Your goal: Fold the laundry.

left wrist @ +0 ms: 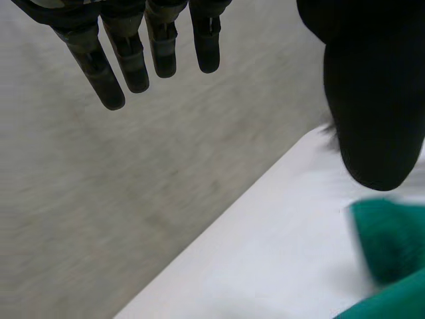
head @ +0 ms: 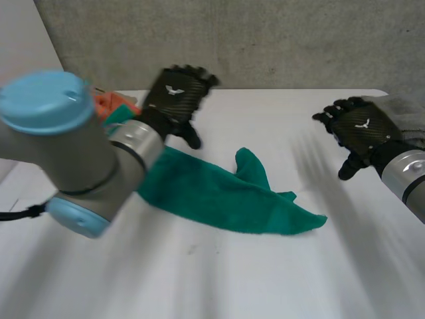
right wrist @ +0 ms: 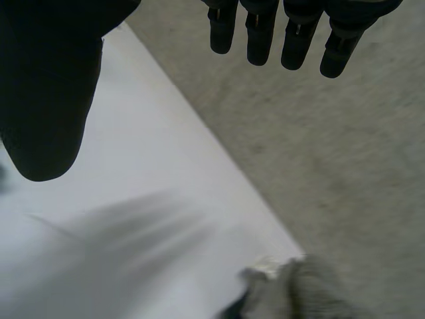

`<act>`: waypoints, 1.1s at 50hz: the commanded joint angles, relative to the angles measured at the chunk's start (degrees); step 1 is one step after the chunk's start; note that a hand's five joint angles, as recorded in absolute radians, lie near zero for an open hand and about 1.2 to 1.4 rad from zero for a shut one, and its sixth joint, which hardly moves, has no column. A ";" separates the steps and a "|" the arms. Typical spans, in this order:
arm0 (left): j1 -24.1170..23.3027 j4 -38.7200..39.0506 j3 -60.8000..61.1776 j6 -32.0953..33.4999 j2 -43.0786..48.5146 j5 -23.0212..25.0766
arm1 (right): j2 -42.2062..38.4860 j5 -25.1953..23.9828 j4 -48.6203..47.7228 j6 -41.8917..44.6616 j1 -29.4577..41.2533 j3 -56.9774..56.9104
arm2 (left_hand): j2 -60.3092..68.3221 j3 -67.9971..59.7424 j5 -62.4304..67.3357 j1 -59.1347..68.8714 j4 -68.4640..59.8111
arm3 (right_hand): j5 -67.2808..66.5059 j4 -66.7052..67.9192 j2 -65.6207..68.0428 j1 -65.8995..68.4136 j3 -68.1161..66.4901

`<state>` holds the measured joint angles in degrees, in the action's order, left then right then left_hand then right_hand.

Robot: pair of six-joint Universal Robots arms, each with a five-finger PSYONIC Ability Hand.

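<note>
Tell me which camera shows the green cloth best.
The head view: the green cloth lies rumpled on the table, nearly all visible, one end behind the left arm. The left wrist view catches just a green corner beside the left hand; the right wrist view faces the table edge.

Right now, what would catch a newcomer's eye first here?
A crumpled green cloth lies in the middle of the white table. The left hand hovers open by the cloth's left end, and the right hand is open too, off to the right, touching nothing.
</note>
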<state>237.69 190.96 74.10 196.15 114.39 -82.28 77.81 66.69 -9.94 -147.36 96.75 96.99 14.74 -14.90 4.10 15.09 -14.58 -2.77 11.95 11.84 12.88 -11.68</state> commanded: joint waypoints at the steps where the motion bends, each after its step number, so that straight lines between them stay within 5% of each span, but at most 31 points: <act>1: 10.51 -0.06 1.23 7.39 0.48 1.42 | -1.61 -0.60 16.87 -11.36 2.48 -4.88 | 0.86 -0.70 1.50 0.51 -1.02 | 2.77 -1.95 -1.84 -2.88 1.68; 10: 20.53 -3.83 -8.86 18.03 15.84 11.78 | -3.90 3.17 16.18 -20.60 10.12 -1.99 | 0.69 -0.53 1.33 0.34 -0.85 | 2.77 -1.95 -1.84 -2.88 1.68; 18: 24.13 -5.95 -18.80 18.83 25.96 13.11 | -9.52 13.45 10.91 -21.13 16.01 -0.75 | 0.53 -0.36 1.16 0.17 -0.68 | 2.77 -1.95 -1.84 -2.88 1.68; 24: 24.84 -5.51 -21.19 20.85 29.57 13.11 | -13.55 17.33 4.68 -20.34 18.30 -0.75 | 1.36 -1.20 2.00 1.01 -1.52 | -22.78 23.60 23.71 22.68 -23.87; 28: 24.40 -3.93 -22.77 23.04 31.07 13.11 | -14.53 17.42 1.68 -19.99 18.30 -0.84 | 14.43 -14.26 15.06 14.07 -14.58 | -54.03 54.85 54.96 53.93 -55.13; 30: 24.23 -3.23 -23.56 23.31 31.95 13.11 | -14.53 17.42 0.54 -19.55 18.39 -0.93 | 36.94 -36.78 37.58 36.59 -37.10 | -67.17 67.99 68.10 67.07 -68.26; 33: 23.62 -2.52 -24.53 23.40 32.83 12.76 | -14.00 17.68 -1.66 -17.27 18.47 -1.19 | 65.17 -65.00 65.80 64.82 -65.32 | -67.23 68.05 68.16 67.12 -68.32; 36: 23.00 -1.47 -24.62 23.40 32.48 11.71 | -13.04 17.86 -2.19 -13.15 18.13 -2.50 | 65.26 -65.10 65.90 64.91 -65.42 | -67.23 68.05 68.16 67.12 -68.32; 44: 20.36 0.56 -17.61 21.21 15.29 1.87 | -4.35 18.03 0.79 -1.54 16.81 -8.92 | 65.26 -65.10 65.90 64.91 -65.42 | -67.23 68.05 68.16 67.12 -68.32; 55: 20.80 -4.61 -3.01 12.95 -14.69 1.16 | 4.09 16.98 21.25 4.97 6.97 -26.39 | 65.26 -65.10 65.90 64.91 -65.42 | -67.23 68.05 68.16 67.12 -68.32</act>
<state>257.85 190.64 64.89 212.65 113.81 -81.30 78.58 84.36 1.68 -143.84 108.06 79.19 68.50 -68.15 55.73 65.98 -68.55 -56.46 68.51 67.21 64.77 -67.93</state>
